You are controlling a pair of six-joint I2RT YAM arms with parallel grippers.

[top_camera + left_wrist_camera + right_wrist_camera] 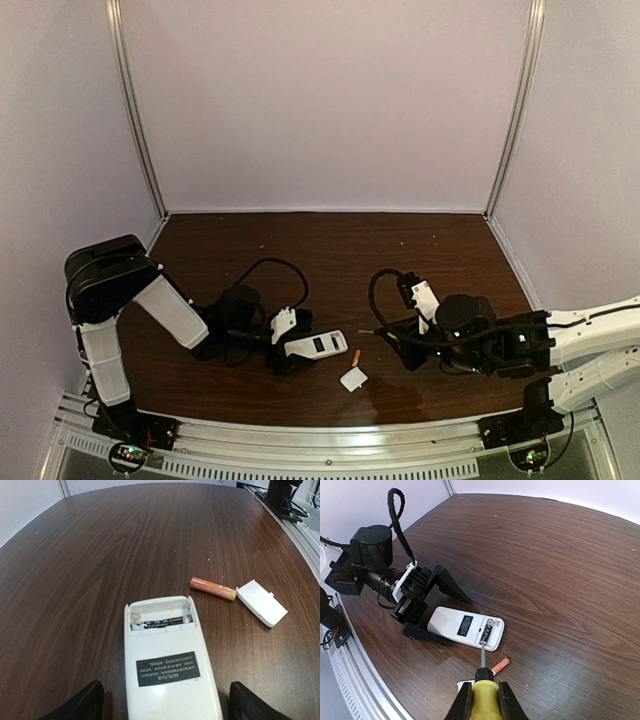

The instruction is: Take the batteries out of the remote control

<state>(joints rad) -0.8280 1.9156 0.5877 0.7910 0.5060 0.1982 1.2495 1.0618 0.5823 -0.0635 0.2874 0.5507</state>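
- The remote control [170, 680] lies back up on the table [300, 250]. The battery bay at its end away from the left arm is uncovered.
- A dark label [168, 668] sits on the remote's white back, with white print in a few lines (too small to read).
- One battery [162, 624] lies inside the bay. It is dark with fine lettering that I cannot make out.
- The orange battery [212, 588] lies on the table just past the remote's open end, off to one side and not touching it.
- A small white cover [261, 602] lies on the far side of the orange battery from the remote, one corner very close to the battery's tip.
- The left jaws stand open, one black finger [82, 705] on each side of the remote's closed end, with a gap showing.
- The right jaws are clamped on the yellow handle of a screwdriver [486, 700], whose metal tip is still short of the remote's open bay.
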